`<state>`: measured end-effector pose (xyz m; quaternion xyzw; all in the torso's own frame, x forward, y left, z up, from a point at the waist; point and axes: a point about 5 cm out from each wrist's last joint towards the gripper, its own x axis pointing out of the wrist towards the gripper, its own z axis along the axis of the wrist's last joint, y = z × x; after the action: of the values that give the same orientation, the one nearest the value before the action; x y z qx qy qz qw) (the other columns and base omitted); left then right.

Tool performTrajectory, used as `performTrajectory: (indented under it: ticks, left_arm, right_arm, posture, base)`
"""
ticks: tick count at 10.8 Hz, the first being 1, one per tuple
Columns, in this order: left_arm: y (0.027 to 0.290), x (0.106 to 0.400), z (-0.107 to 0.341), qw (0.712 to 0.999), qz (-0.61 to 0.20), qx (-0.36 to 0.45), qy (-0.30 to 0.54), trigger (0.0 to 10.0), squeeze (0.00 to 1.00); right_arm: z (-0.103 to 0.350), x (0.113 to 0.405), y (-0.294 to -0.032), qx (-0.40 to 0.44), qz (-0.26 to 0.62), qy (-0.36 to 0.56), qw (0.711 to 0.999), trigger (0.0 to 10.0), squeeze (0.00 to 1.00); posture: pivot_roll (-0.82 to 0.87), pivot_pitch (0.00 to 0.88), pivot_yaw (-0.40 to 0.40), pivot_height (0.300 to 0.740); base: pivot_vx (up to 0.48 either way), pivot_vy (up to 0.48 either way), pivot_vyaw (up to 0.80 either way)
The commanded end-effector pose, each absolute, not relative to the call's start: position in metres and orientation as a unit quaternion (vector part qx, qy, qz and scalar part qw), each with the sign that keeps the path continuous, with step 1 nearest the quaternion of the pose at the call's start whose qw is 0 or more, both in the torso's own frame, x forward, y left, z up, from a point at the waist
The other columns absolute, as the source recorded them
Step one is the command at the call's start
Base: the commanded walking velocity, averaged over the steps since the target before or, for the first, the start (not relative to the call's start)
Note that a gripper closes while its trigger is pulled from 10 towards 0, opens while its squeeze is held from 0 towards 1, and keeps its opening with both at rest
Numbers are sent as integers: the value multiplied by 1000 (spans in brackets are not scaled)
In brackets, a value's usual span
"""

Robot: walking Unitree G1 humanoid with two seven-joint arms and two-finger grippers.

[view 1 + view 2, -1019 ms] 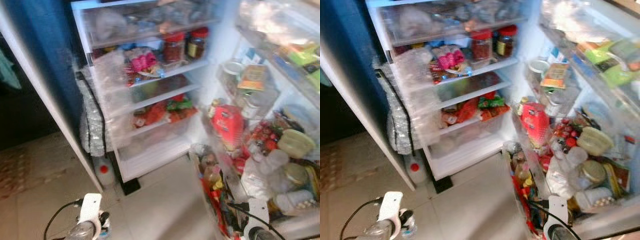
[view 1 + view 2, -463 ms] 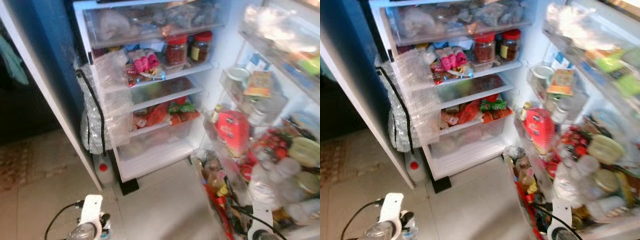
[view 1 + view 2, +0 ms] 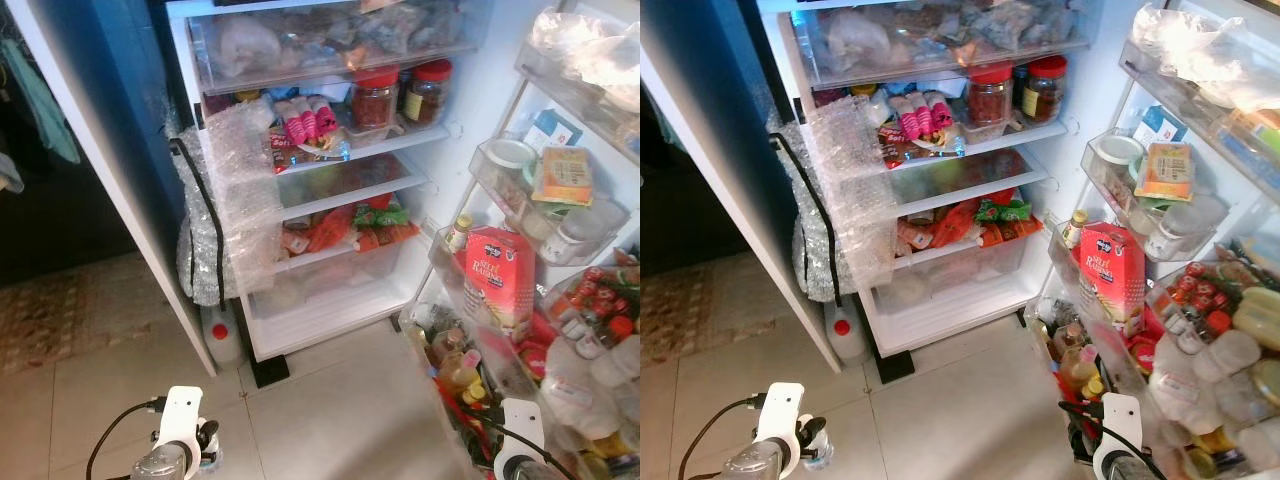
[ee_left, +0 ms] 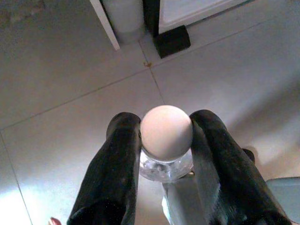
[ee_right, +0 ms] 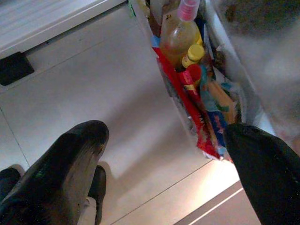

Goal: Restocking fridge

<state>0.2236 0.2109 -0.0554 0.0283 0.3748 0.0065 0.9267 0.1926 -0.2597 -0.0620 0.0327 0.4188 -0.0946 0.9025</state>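
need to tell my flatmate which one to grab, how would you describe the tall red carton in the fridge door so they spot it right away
Start at the open fridge door on the right and go down to its middle shelf, below the shelf with the white-lidded tub. The red carton stands upright there, beside a small yellow-capped bottle. It is the tallest red box with white lettering; the things around it are jars and bottles.

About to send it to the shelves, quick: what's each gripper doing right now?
Left gripper: closed on a clear bottle with a pale cap, well above the floor.
Right gripper: open, empty, beside the door's bottom rack.
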Motion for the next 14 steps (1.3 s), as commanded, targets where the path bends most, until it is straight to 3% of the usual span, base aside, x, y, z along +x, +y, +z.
performTrajectory:
  ticks: [1, 5, 14]
  left_arm:
    - [211, 221, -57, 926, 4, 27, 376, 10000, 0]
    - [212, 222, -56, 926, 3, 28, 378, 10000, 0]
    - [211, 221, -57, 925, 1, 28, 380, 10000, 0]
  right_arm:
    - [-64, 189, -260, 35, -96, 427, 899, 10000, 0]
    - [-64, 190, -258, 33, -95, 431, 897, 10000, 0]
    - [-65, 189, -259, 31, -92, 435, 895, 10000, 0]
  posture:
    - [-116, 59, -46, 740]
    - [-118, 50, -43, 740]
    - [-119, 39, -43, 740]
  base:
    - [0, 0, 0]
    - [0, 0, 0]
    - [0, -283, 0]
